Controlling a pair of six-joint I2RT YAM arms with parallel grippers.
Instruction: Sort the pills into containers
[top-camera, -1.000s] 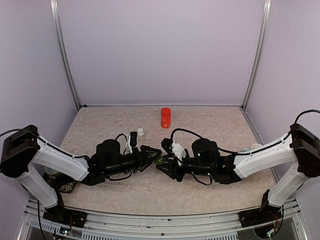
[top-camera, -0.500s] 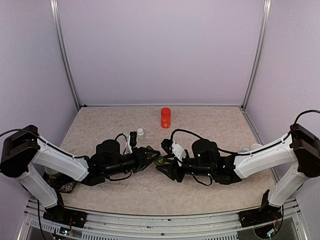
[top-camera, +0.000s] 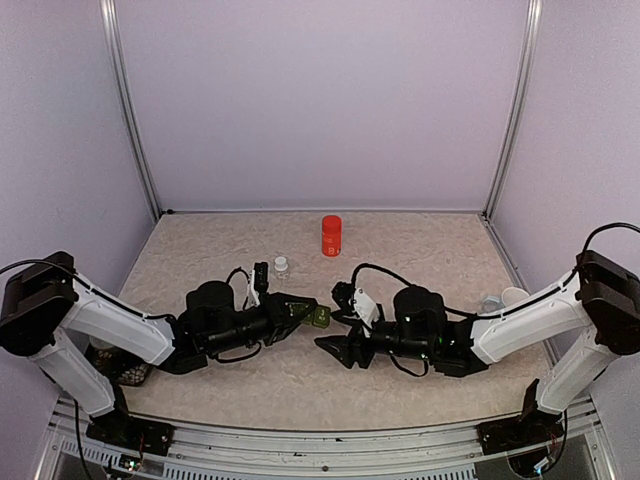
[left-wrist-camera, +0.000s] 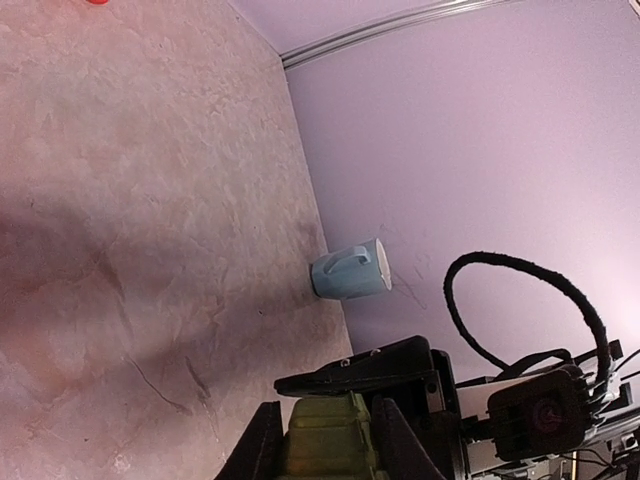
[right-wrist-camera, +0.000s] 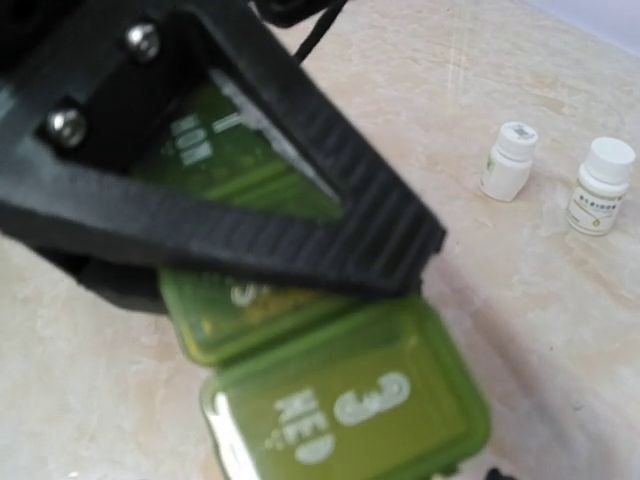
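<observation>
Above the table's (top-camera: 430, 250) middle, the left gripper (left-wrist-camera: 325, 445) clamps the green containers (right-wrist-camera: 340, 410), lids apparently closed, while the right gripper (top-camera: 333, 325) gapes empty beside them; no pills visible, so sorting seems barely begun.

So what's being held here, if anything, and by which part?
The left gripper is clamped on the green pill container, across its lids at one end; the WED end sticks out free. The right gripper holds nothing.
</observation>
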